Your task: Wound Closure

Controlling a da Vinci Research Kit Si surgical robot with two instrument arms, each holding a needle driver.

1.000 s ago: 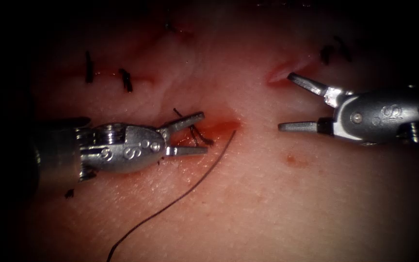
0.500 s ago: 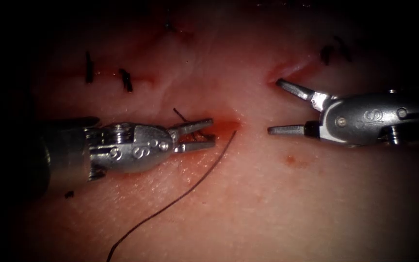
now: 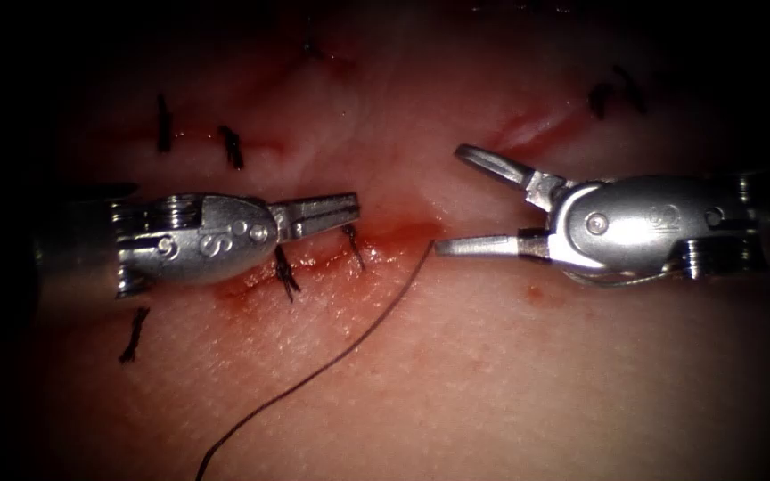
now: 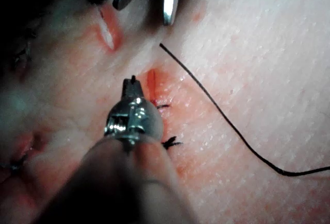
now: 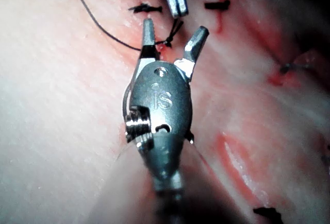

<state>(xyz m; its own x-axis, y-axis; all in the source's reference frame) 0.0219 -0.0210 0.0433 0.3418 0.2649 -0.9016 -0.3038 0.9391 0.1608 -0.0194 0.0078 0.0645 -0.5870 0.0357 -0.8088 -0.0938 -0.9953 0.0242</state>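
While empty, left claw (image 3: 349,207) clenched, right claw (image 3: 452,198) released beside loose thread (image 3: 331,356), stitches (image 3: 285,272).

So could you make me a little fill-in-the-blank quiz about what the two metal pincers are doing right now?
1. The right pincer has its jaws ____.
2. The left pincer has its jaws ____.
3. The long dark thread lies loose on the ____, and neither pincer holds it.
4. The lower jaw of the ____ pincer sits nearest the upper end of the thread.

Missing words: open; shut; tissue; right
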